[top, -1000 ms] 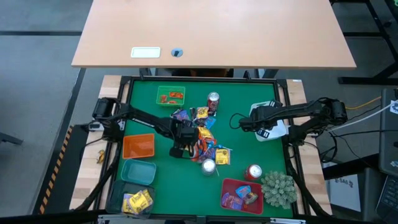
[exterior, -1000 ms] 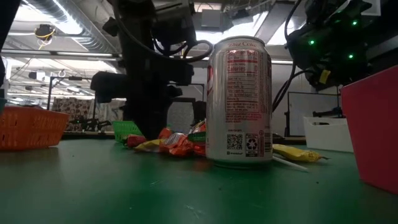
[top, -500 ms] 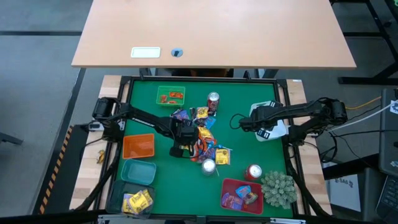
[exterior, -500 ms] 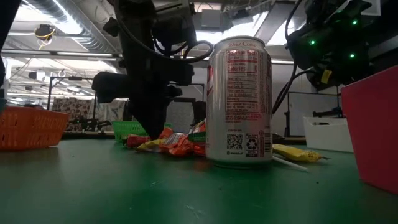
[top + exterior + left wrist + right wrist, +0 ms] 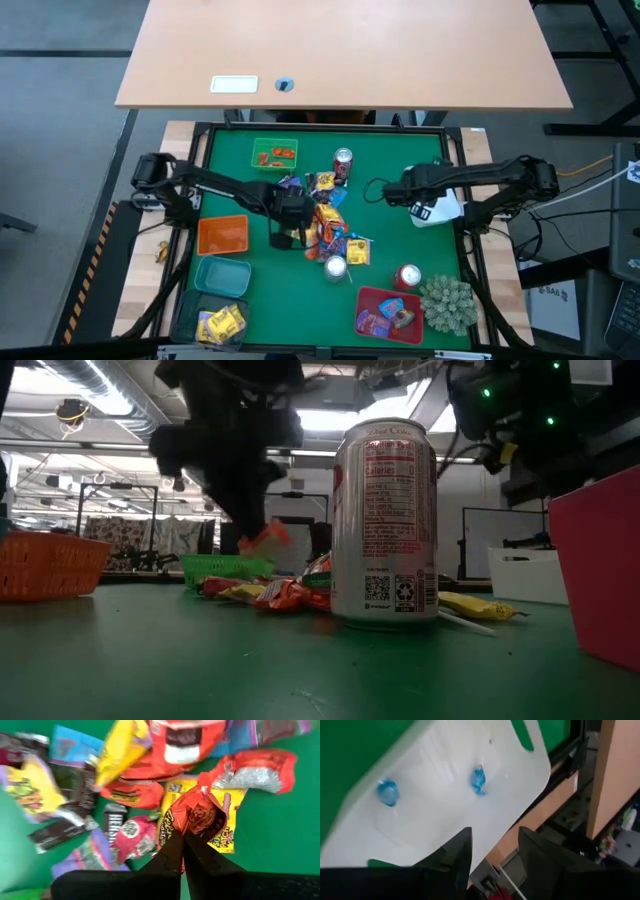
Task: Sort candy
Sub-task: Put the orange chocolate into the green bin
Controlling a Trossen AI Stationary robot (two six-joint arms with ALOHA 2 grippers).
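The candy pile lies mid-table: yellow, orange-red, blue, purple and dark wrappers. My left gripper hangs over the pile's left edge, shut on one orange-red wrapped candy, which the low view shows in the air as the orange-red candy. My right gripper is open with nothing between its fingers. It hovers over the white tray at the table's right, and in that tray lie two blue candies. My left gripper pinches the orange-red candy by the wrapper's near edge, between the tips of its two fingers. The fingers come from above, slanting steeply down. The candy hangs at the fingertips, lifted clear of the pile and the table.
Sorting bins stand along the left: green, orange, teal, and one holding yellow candy. A red bin sits near right. Three cans and a spiky plant stand around the pile.
My left gripper has shut on the orange-red candy at the pile's left edge and risen with it; the candy is now lifted clear of the pile. My right gripper has risen a little above the white tray and stayed open.
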